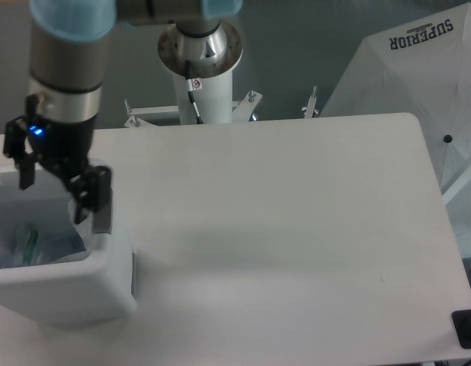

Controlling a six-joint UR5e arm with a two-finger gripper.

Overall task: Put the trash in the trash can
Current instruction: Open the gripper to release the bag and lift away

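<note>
The trash can [68,293], a boxy white bin with a grey handle recess, stands at the table's front left corner. Inside it lies the trash [31,245], a translucent bag with a green strip, low against the near wall and partly hidden by the rim. My gripper [57,181] hangs just above the can's opening, open, with nothing between its black fingers [90,195]. One finger is over the can's right rim, the other over its back left side.
The arm's white base column [201,84] rises behind the table's far edge. A large white fabric printed "SUPERIOR" [418,72] stands off the table's right side. A small black object [467,329] sits past the front right corner.
</note>
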